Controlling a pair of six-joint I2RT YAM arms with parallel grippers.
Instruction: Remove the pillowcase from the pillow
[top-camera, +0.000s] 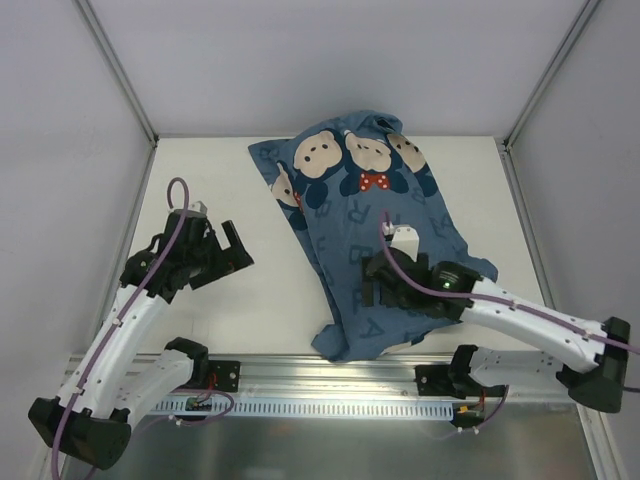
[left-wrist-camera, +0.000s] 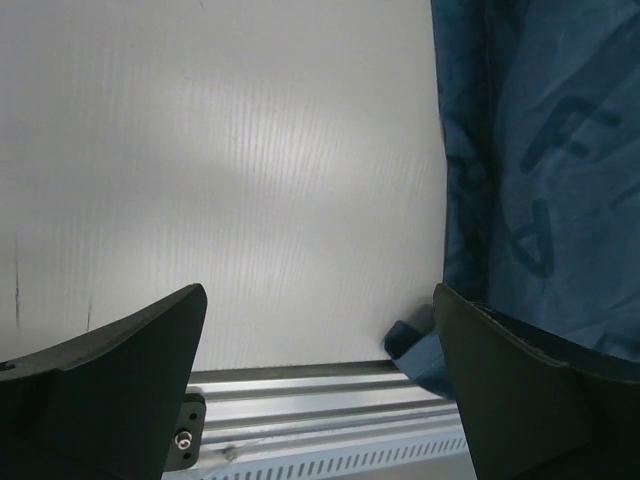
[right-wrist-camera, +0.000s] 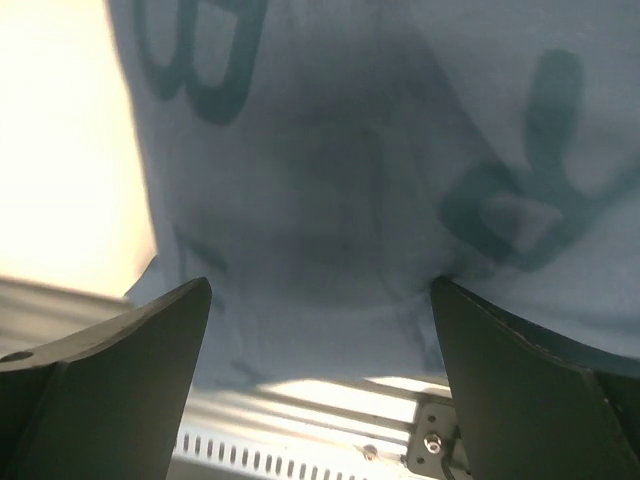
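Observation:
The blue pillowcase (top-camera: 370, 200), printed with letters and mouse faces, lies bulging and slantwise across the middle and right of the table. The pillow is hidden inside it. My right gripper (top-camera: 375, 285) hovers over the near end of the pillowcase, jaws open and nothing between them; its wrist view shows blue fabric (right-wrist-camera: 330, 150) close under the open fingers (right-wrist-camera: 320, 290). My left gripper (top-camera: 238, 250) stands open over bare table, to the left of the pillowcase. In the left wrist view, its open fingers (left-wrist-camera: 318, 300) frame the tabletop, with the pillowcase's edge (left-wrist-camera: 540, 180) at the right.
The white table (top-camera: 230, 180) is closed in by white walls with metal posts at the back corners. An aluminium rail (top-camera: 330, 375) runs along the near edge, and the pillowcase's near corner (left-wrist-camera: 420, 355) hangs onto the rail (left-wrist-camera: 300, 385).

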